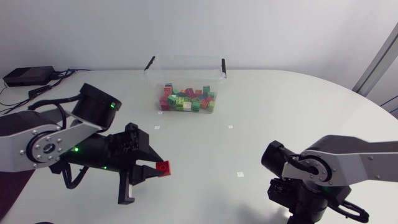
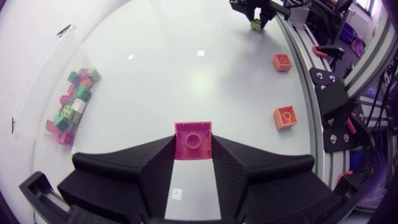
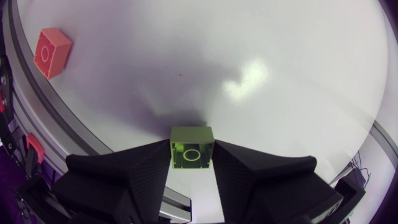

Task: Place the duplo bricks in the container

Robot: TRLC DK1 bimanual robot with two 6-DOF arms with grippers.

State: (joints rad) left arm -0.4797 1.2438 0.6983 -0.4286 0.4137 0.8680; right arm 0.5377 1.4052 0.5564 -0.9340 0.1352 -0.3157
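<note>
A red brick [image 1: 163, 167] is pinched in the left gripper [image 2: 193, 144], and a green brick [image 3: 191, 142] in the right gripper [image 3: 191, 150]. Well apart, other bricks [image 1: 186, 99] are held in the clear container [image 1: 185, 70].

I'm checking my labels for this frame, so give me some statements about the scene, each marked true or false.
The left end effector is shut on a red brick. True.
The right end effector grips an orange brick. False: it grips a green brick.
The container is empty. False: it holds many bricks.
Two orange bricks lie loose on the table. True.
</note>
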